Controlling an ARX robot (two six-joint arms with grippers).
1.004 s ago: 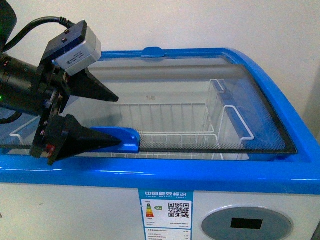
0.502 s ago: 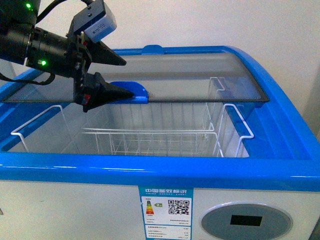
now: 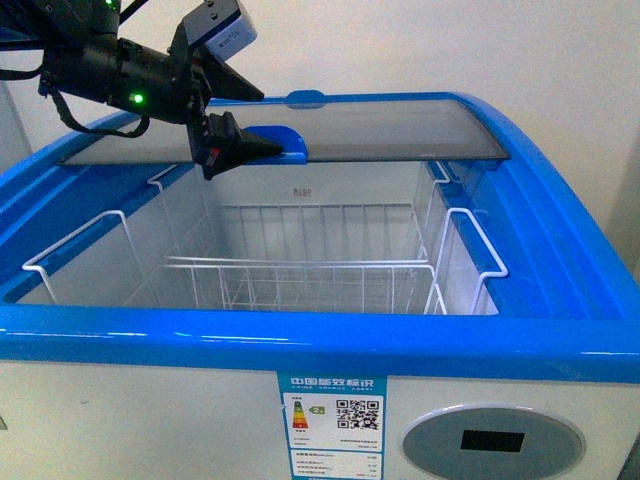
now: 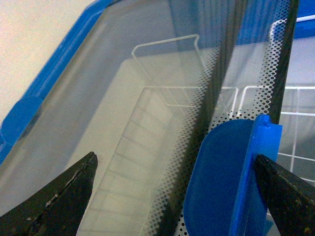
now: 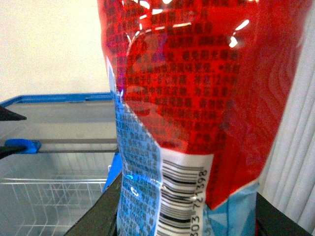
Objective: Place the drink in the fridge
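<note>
The fridge point(image 3: 300, 345) is a white chest freezer with a blue rim. Its glass lid point(image 3: 400, 135) is slid to the back, and white wire baskets point(image 3: 300, 275) show inside. My left gripper point(image 3: 262, 122) is open, one finger above and one below the lid's blue handle point(image 3: 285, 145); in the left wrist view the handle point(image 4: 226, 182) lies between the fingers. My right gripper point(image 5: 182, 216) is shut on the drink point(image 5: 197, 98), whose red label with a barcode and blue patch fills the right wrist view. The right gripper is out of the front view.
A white wall stands behind the fridge. A grey control panel point(image 3: 492, 442) and an energy sticker point(image 3: 332, 415) are on the fridge's front. In the right wrist view the fridge point(image 5: 54, 98) lies beyond the drink.
My left gripper has pushed the glass lid backward by its blue handle, from nearly shut to fully open. The wire baskets are now uncovered.
</note>
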